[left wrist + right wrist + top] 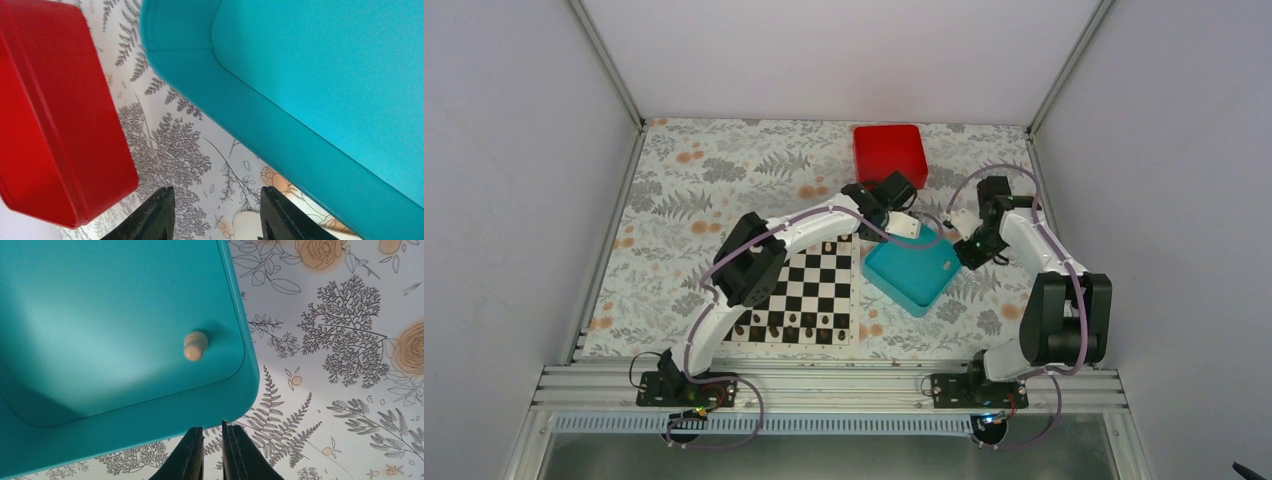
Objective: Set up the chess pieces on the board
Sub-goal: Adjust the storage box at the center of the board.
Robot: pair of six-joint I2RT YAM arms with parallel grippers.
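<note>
One pawn (195, 346) to fetch from the teal tray (150, 415): right gripper (212, 434), jaws slightly open, must open wider; left gripper (216, 199) jaws open, empty.

Enclosure as I view it from above: plain pale walls (824, 50) on three sides, metal corner posts (607, 65), a table (694, 180) under floral-print cloth, aluminium rails (824, 385) along the near edge; even, diffuse light.
</note>
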